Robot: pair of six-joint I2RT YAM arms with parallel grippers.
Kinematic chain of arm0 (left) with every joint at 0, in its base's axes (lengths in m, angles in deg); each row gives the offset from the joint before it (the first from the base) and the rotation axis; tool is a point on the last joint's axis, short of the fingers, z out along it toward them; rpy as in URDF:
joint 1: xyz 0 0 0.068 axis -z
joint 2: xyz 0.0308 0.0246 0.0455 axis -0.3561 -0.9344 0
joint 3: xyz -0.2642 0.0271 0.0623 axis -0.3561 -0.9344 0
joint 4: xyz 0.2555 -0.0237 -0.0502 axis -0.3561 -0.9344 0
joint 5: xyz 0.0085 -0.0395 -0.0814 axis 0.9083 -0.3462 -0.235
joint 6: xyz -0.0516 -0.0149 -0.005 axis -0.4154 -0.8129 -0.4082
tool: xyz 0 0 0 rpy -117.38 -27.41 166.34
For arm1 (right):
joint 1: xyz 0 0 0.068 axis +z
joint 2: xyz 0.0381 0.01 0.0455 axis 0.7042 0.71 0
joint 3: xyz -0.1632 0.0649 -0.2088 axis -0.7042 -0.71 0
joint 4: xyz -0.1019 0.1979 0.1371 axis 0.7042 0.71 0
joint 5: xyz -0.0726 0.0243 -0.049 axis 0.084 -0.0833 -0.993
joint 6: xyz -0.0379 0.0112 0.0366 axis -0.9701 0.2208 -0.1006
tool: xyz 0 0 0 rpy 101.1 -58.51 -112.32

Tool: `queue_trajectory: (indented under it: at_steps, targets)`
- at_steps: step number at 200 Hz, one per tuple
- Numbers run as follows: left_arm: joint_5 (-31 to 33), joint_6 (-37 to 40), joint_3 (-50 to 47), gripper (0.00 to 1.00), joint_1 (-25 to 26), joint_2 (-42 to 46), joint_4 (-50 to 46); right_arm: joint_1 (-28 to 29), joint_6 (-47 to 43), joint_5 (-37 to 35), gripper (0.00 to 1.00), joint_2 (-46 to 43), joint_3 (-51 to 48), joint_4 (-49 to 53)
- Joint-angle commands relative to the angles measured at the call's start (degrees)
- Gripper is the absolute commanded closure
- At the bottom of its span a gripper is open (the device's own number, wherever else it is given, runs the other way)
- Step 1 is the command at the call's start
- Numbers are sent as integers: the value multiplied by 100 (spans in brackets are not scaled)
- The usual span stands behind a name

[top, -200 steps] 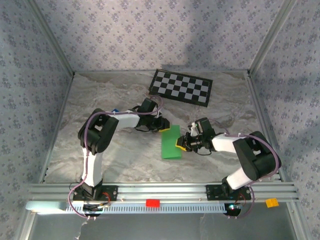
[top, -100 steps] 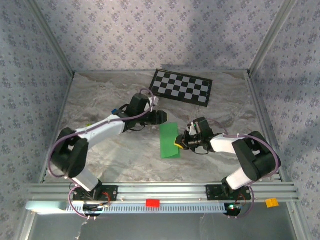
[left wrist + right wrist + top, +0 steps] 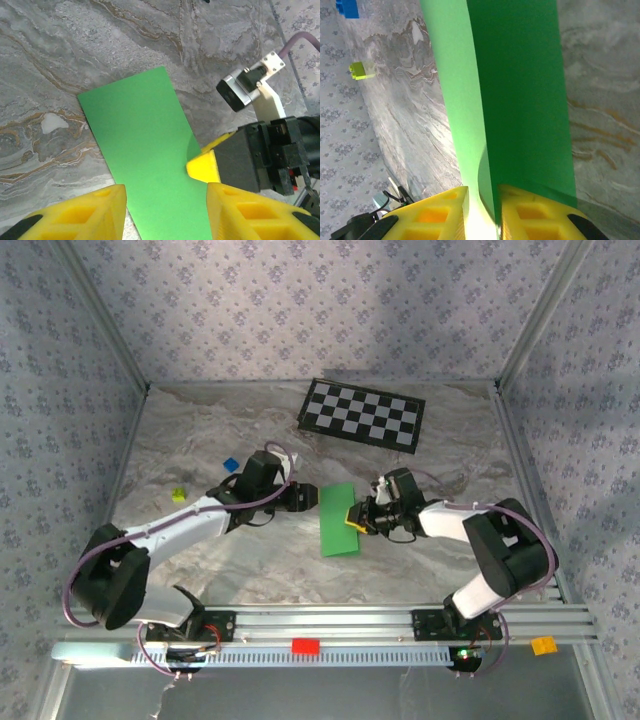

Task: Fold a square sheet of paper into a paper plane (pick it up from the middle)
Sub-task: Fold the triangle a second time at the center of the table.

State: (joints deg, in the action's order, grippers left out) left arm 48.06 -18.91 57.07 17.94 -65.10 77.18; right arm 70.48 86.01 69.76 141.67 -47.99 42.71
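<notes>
green paper sheet (image 3: 338, 520): 1 pc, mid tabletop (image 3: 250, 565)
checkerboard (image 3: 364, 413): 1, far side
tabletop: 1
small blocks on tabletop: 2 total, both left side – blue block (image 3: 230, 465) x1, yellow-green block (image 3: 179, 494) x1
blocks on near rail (image 3: 380, 620): 2 total – red block (image 3: 305, 645) x1, orange block (image 3: 543, 645) x1 at right end
arms: 2 – left arm (image 3: 190, 525), right arm (image 3: 500, 550)
tools: 2 – left tool (image 3: 305, 498), right tool (image 3: 352, 520); 2 yellow fingers ea.
</notes>
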Motion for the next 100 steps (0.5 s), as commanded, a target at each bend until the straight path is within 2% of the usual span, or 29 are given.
queue_trajectory:
  at_steps: [1, 36, 69, 100]
  targets:
    - [-49, 54, 82, 54, 56, 166, 11, -113, -534, 281, 80, 235, 179, 409]
    - [47, 36, 51, 54, 67, 240, 4, -172, -426, 275, 89, 347, 129, 256]
    - [150, 71, -42, 54, 93, 417, 25, -138, 354, -111, 93, 128, -292, -610]
    - [217, 80, -120, 52, 101, 504, 61, -62, 876, -529, 95, -44, -484, -826]
